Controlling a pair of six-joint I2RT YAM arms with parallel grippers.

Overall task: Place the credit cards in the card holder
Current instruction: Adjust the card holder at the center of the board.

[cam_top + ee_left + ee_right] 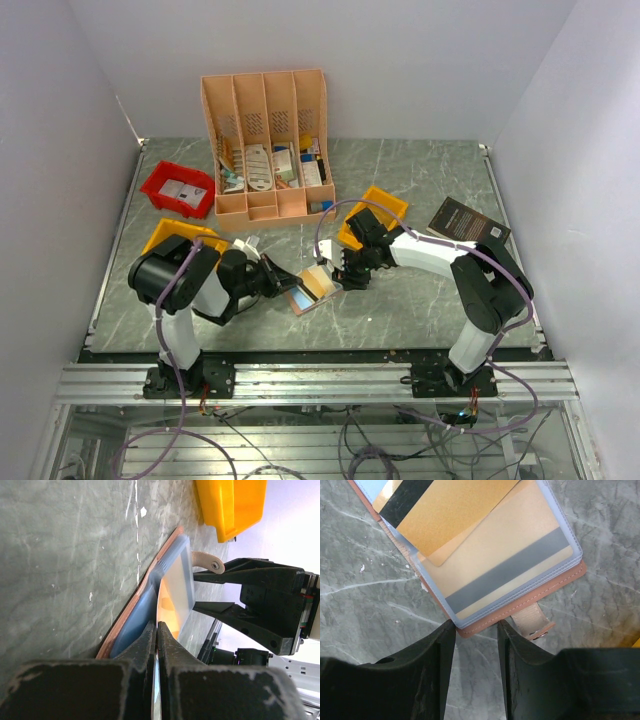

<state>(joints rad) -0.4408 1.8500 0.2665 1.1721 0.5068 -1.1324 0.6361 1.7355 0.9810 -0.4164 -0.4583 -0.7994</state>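
The card holder point(318, 285) lies open on the table point(400, 312), in the middle of the frame. The left gripper point(157, 630) is closed tight on a gold credit card point(455, 510) that lies across the holder. The right gripper point(475, 635) is half open and holds the holder's lower corner between its fingers.

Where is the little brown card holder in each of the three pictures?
Top external: card holder at the centre, slightly low.
Left wrist: middle, seen edge-on, running up the picture.
Right wrist: upper middle, lying open.
Shared landmark: the right gripper, right beside it in all three.
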